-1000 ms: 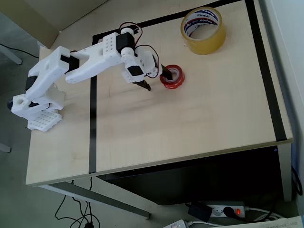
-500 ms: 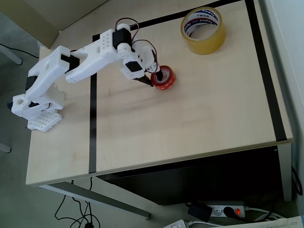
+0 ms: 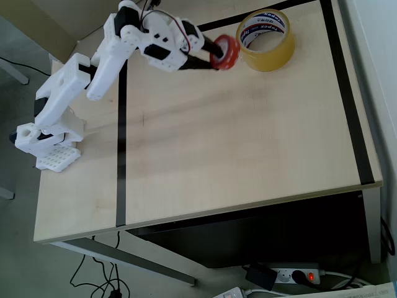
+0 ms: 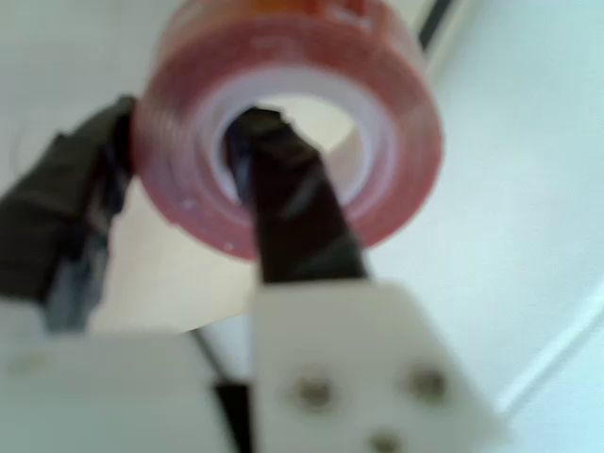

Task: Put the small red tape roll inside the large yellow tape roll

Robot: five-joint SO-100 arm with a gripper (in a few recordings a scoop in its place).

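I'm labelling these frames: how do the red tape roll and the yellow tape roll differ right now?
The small red tape roll is smaller than the large yellow tape roll. The red one is held tilted in the end effector, one finger through its hole; the yellow one lies flat on the table. Both are rings with white cores.

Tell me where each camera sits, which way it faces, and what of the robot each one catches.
Overhead view: fixed above the table, looking down; it takes in the whole white arm, its tool shut on the small red tape roll just left of the large yellow tape roll.
Wrist view: rides on the arm, looking along the tool; one dark finger passes through the red roll's core, the other sits outside.
Shared: the tool and the red roll.
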